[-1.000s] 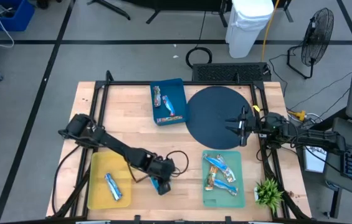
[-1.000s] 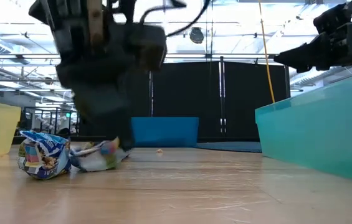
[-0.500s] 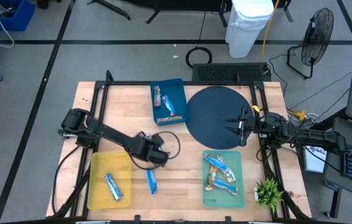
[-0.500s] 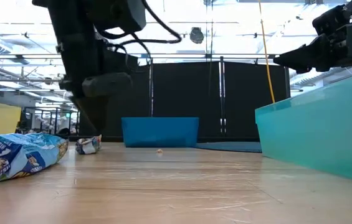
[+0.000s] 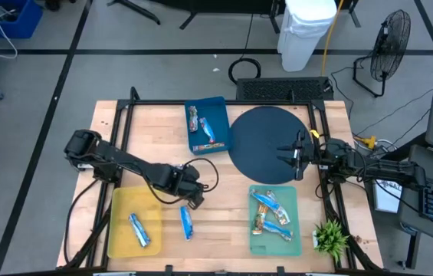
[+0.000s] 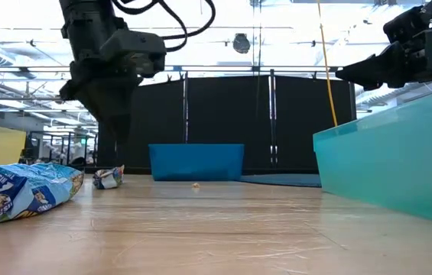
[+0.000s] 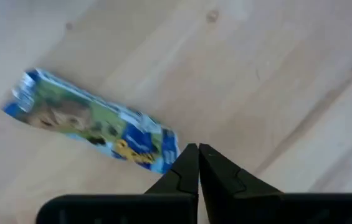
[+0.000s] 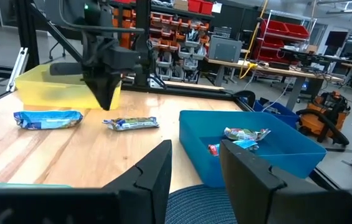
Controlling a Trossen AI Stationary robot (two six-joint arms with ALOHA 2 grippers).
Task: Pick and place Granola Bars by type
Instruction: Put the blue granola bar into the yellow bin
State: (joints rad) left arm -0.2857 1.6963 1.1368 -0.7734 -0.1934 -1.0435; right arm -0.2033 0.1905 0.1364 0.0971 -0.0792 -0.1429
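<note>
My left gripper (image 5: 191, 197) is shut and holds nothing. It hangs above the wood just beyond a blue-and-white granola bar (image 5: 186, 222) that lies flat on the table (image 7: 95, 121) (image 6: 21, 191). A second, multicoloured bar (image 8: 131, 123) lies on the wood farther back (image 6: 108, 178). Another blue bar (image 5: 139, 230) lies in the yellow tray. A few bars rest in the blue tray (image 5: 207, 126) and several in the teal tray (image 5: 272, 216). My right gripper (image 5: 299, 156) waits open over the dark round mat's right edge (image 8: 194, 158).
The yellow tray (image 5: 124, 211) sits at the near left, the teal tray (image 5: 293, 195) at the near right, the blue tray (image 5: 220, 107) at the far middle. A dark round mat (image 5: 262, 138) lies right of the blue tray. A small green plant (image 5: 329, 238) stands at the near right corner.
My left gripper has let go of the blue bar, risen and drawn back toward the table's far edge and left. The bar, bunched up under the fingers a second ago, now lies flat on the wood between the yellow and teal trays.
</note>
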